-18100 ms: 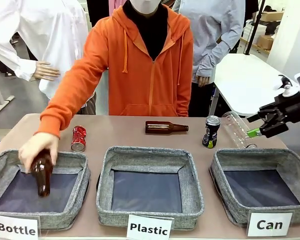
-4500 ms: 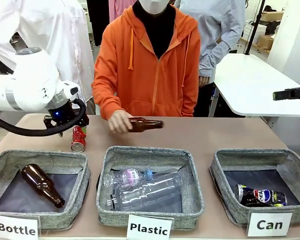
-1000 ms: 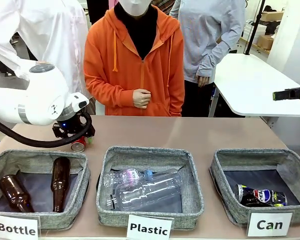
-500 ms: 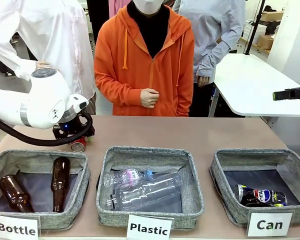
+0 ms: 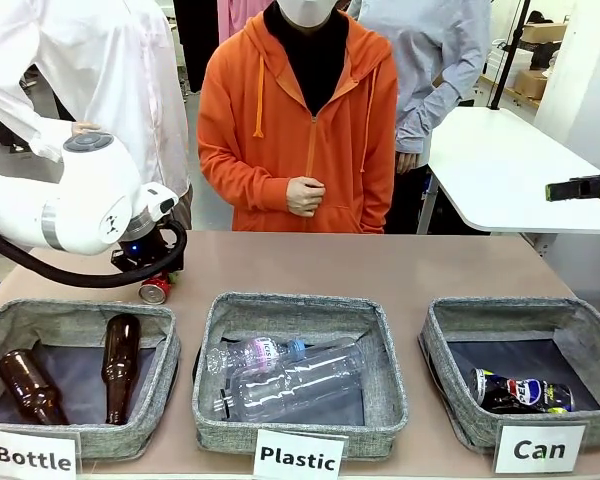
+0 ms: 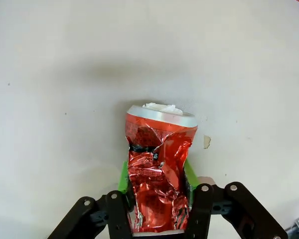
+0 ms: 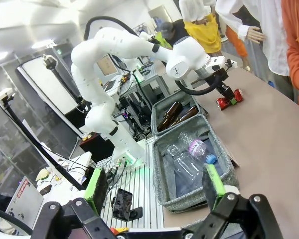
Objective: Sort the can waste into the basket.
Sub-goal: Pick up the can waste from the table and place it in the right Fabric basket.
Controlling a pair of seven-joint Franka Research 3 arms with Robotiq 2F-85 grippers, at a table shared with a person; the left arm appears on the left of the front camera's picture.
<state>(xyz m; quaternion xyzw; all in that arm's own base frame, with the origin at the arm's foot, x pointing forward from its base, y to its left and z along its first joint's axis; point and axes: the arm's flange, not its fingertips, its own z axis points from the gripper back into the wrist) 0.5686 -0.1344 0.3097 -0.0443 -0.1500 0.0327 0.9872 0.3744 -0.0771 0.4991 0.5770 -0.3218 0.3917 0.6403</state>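
1. The desk [image 5: 430,262] carries three grey baskets along its near edge. The one labelled "Can" [image 5: 514,384] sits at the robot's right, and the black Pepsi can [image 5: 521,392] already lies on its side in it.
2. The left arm's gripper [image 5: 152,277] is down at the far left of the desk, behind the "Bottle" basket [image 5: 75,377]. Half a second ago it stood in nearly the same spot; the arm has settled slightly, nothing more.
3. The right gripper [image 7: 154,191] hangs well off the desk, its jaws spread wide with nothing between them.
4. The crushed red can [image 6: 159,173] lies on the desk. In the left wrist view both green pads [image 6: 123,177] press its crumpled flanks, so we read the left jaws as gripping the can.
5. Change: 4.5 s ago the can stood free, far from the gripper; now it is clamped. We judge the grasp done, with the lift and long carry across to the "Can" basket remaining. The crumpled wall may slip.
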